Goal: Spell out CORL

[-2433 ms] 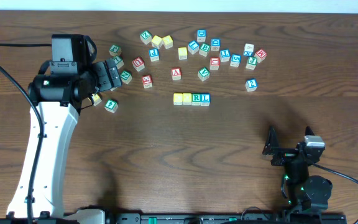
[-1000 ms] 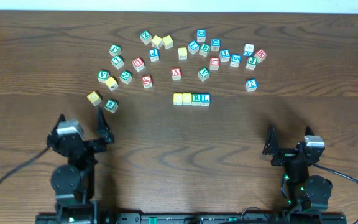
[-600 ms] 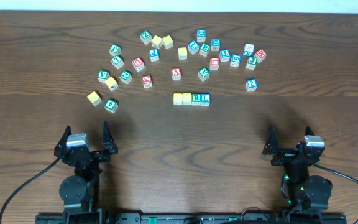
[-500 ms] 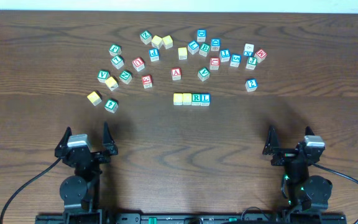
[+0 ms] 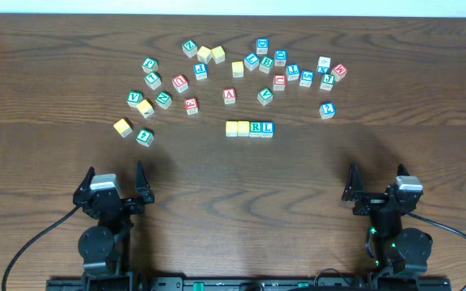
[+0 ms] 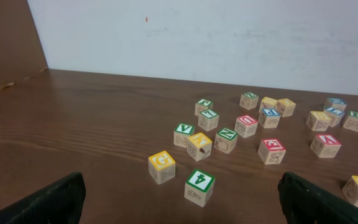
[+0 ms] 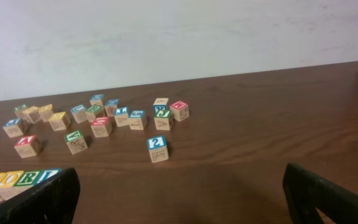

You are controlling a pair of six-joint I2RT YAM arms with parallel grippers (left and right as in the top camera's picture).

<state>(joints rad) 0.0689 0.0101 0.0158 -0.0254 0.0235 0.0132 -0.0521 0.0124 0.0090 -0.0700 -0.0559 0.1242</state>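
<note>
The left hand is sitting at the near left of the counter, fingers spread wide, grasping nothing. The CORL row is lying mid-counter, its long axis running left to right and its letters reading upright from the near edge. It is sitting farther back, between both hands and well apart from them. The right hand is resting near right, likewise released and empty.

You get soft, even light on the dark brown wooden table; the small wooden letter cubes cast short, faint shadows, and your wrist views are sharp, the wood mildly glossy
</note>
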